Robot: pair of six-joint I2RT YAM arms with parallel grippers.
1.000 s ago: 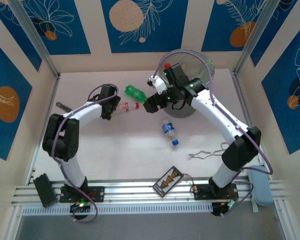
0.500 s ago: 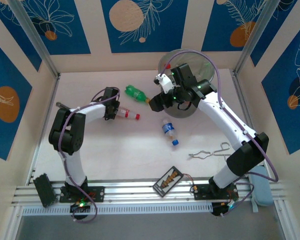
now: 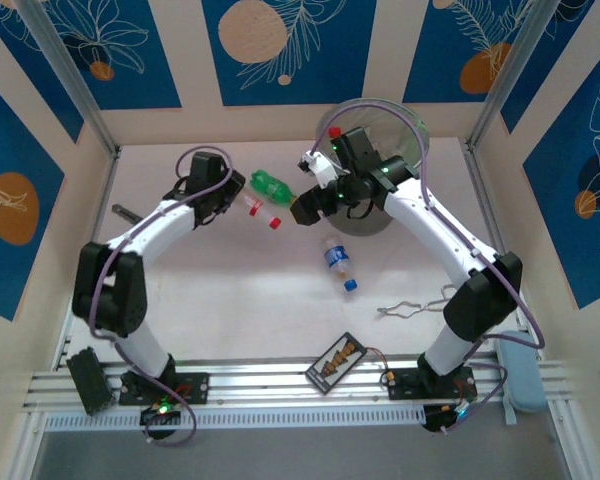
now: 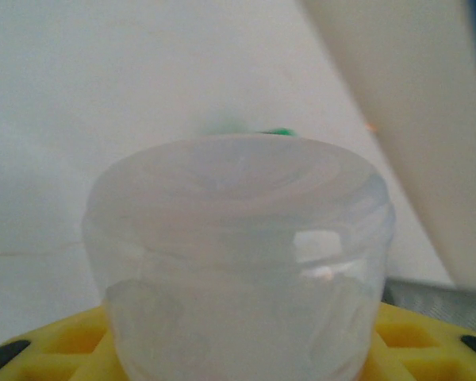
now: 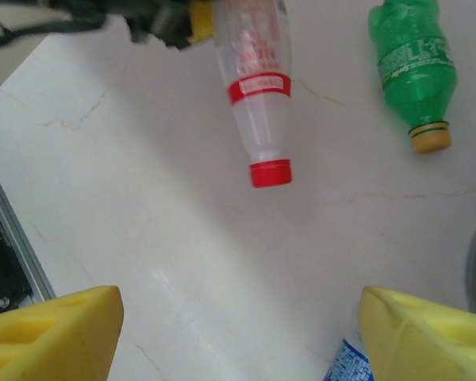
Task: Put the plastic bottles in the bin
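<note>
Status: my left tool (image 3: 237,200) is clamped on the base end of a red-labelled bottle (image 3: 259,209). The left wrist view has the clear base (image 4: 238,254) seated between the yellow pads (image 4: 416,337). The right wrist view shows the same bottle (image 5: 254,87) sticking out of the left tool (image 5: 182,20), red cap (image 5: 270,172) pointing away from it, with its shadow on the bench (image 5: 143,198) below. It sits near the bench's far edge, left of centre.

My right tool (image 3: 304,208) is open, with the yellow fingers (image 5: 55,325) wide apart and nothing between them. It hangs over the bench between the held bottle and the bin (image 3: 412,150).

The bin stands at the far edge, right of centre, with my right arm reaching across in front of it.

A green bottle (image 3: 271,185) lies just beyond the held one, toward the far edge, its yellowish cap (image 5: 428,140) toward the right tool. A blue-labelled bottle (image 3: 338,263) lies on its side around the bench's middle, close to the bin's near side.

Metal scissors (image 3: 420,303) lie toward the right edge. A black card (image 3: 335,362) sits at the near edge, around the middle.
</note>
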